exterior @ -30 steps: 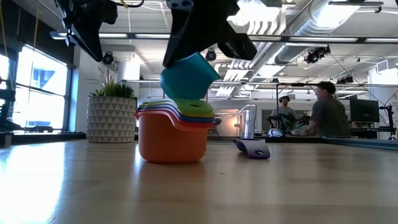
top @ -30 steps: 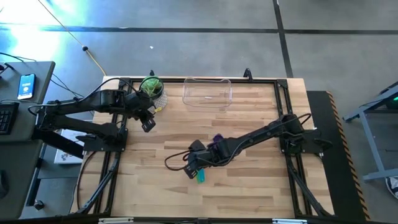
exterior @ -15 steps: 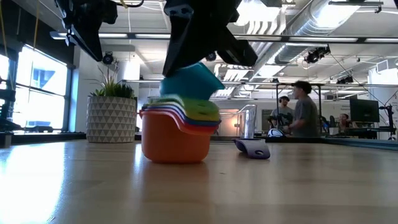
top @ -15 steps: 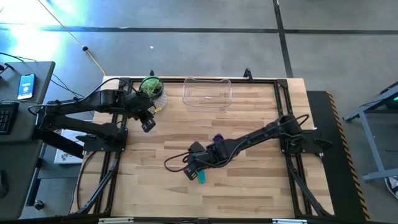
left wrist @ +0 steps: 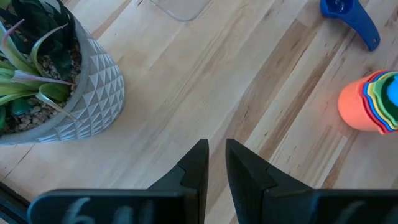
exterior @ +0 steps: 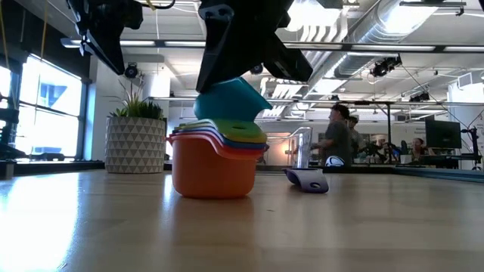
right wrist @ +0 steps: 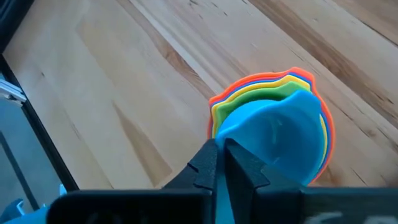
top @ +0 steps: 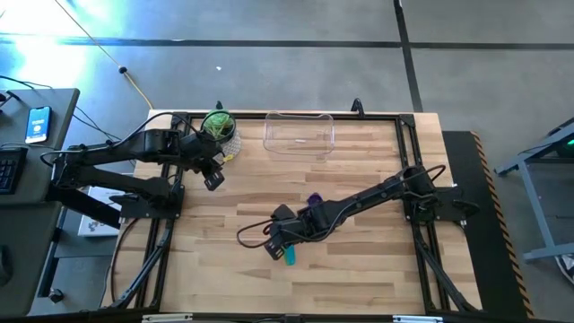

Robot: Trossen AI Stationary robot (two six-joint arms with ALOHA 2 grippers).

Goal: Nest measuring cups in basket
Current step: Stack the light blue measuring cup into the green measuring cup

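Since the earlier frame, the teal cup (exterior: pixel 231 100) has been lowered, tilted, onto the nested stack (exterior: pixel 215 162), pinched by the closed right gripper (right wrist: pixel 221 155) for seating.

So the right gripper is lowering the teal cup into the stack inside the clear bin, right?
Not quite. The right gripper is lowering the teal cup into the stack, but the stack stands on the bare table; the clear bin sits apart, as the high view shows.
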